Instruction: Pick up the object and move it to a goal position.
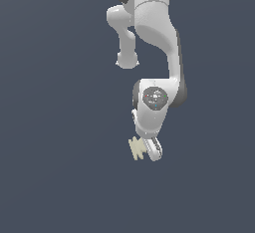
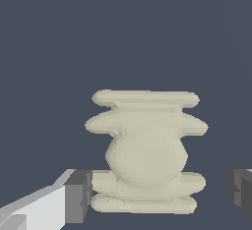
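Hanging down from the top of the exterior view, the white arm [image 1: 149, 23] bends at its joints and ends low in the scene, where the gripper [image 1: 149, 150] sits right beside the spool [image 1: 137, 149]. That spool — a small, pale cream-yellow piece with several parallel ribs — lies on the plain dark blue-grey floor [image 1: 55, 127], just off the gripper toward the exterior view's left; whether they actually touch I cannot tell from there.

The wrist view is clearer. The spool [image 2: 146, 150] fills the middle of it, with flat discs stacked at either end and a rounded bulge in between (four ribs can be counted, two on each side of the bulge). One dark finger pad [image 2: 78, 196] stands at one end of its lower ribs, the other at the far edge of the picture — so the jaws are spread wide, wider than the spool, with a visible gap on the far side. The gripper [image 2: 160, 192] straddles the piece and has nothing clamped.
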`<state>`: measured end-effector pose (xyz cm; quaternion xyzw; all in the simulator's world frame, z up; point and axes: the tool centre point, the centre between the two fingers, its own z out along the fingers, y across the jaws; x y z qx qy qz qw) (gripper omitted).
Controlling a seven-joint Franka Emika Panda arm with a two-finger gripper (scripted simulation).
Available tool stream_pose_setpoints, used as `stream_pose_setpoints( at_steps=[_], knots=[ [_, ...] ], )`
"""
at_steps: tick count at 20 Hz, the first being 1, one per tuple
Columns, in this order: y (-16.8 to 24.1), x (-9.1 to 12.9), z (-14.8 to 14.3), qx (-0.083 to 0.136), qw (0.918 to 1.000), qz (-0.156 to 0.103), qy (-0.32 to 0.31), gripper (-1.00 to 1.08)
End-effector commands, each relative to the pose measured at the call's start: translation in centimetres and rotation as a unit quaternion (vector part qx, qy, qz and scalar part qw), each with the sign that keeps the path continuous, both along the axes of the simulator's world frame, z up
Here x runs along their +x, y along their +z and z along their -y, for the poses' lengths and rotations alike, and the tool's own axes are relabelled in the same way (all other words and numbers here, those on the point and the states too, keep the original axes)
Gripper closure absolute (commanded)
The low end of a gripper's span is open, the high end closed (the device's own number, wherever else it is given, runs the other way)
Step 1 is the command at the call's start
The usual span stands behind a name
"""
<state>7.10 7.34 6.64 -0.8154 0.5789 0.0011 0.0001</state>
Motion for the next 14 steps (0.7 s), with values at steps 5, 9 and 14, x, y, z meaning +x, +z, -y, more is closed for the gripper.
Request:
stream_pose_setpoints(
  at_steps=[5,9,14],
  knots=[
    [-0.1,0.1,-0.1,-0.001,1.0000,0.001,-0.009,-0.92],
    [-0.7,0.1,-0.1,-0.001,1.0000,0.001,-0.009,-0.92],
    [-3.1,0.0,0.0,-0.001,0.9999,0.001,-0.011,-0.92]
  ],
)
